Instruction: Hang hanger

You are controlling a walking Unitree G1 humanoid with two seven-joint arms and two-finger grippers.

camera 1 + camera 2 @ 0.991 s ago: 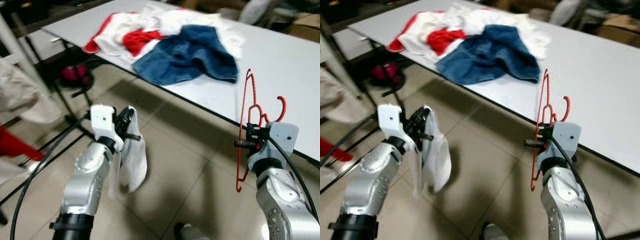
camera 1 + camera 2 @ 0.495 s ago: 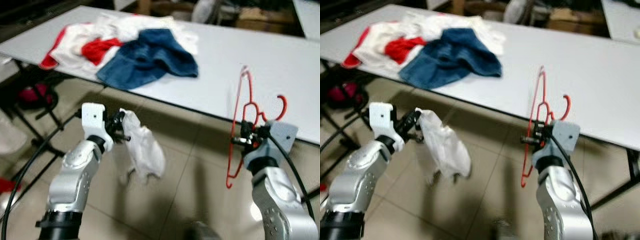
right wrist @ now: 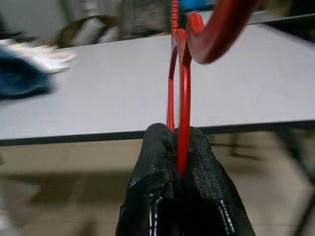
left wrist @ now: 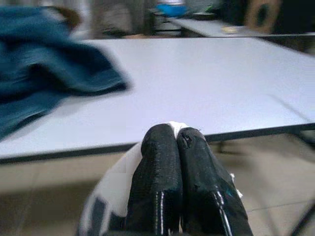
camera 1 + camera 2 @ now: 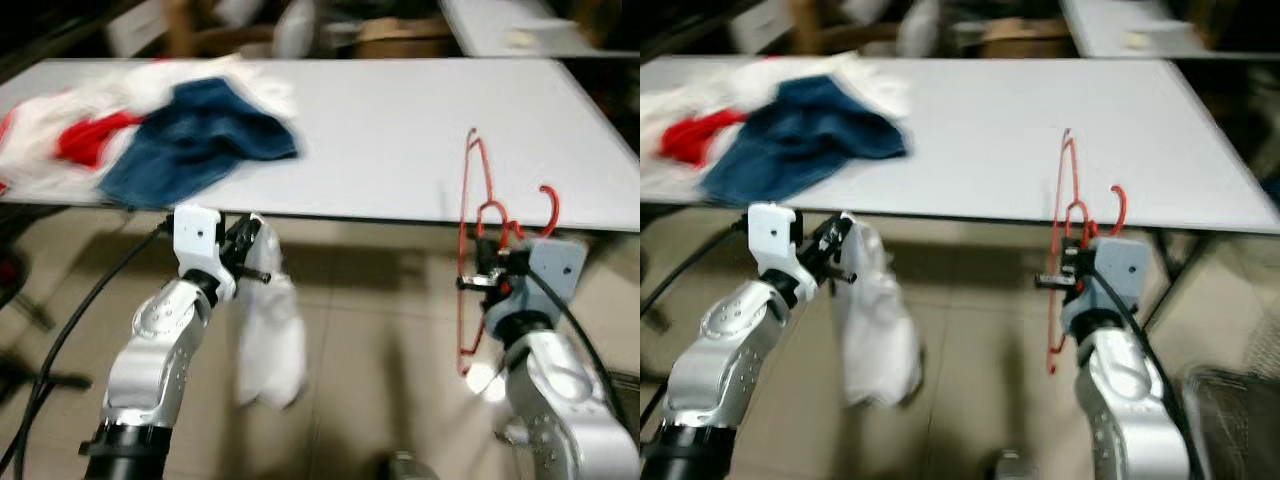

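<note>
While both arms stand before the white table, each grips something.
Right gripper pinches the upright red hanger; left gripper is clamped on a dangling white cloth.

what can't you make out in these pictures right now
- Clothes pile, left eye view: motion blur; separate pieces unclear.
- White garment held by left end effector: blurred, type unclear.
- Red hanger, right wrist view: top cut off by frame edge.
- Boxes behind table: blurred.
</note>
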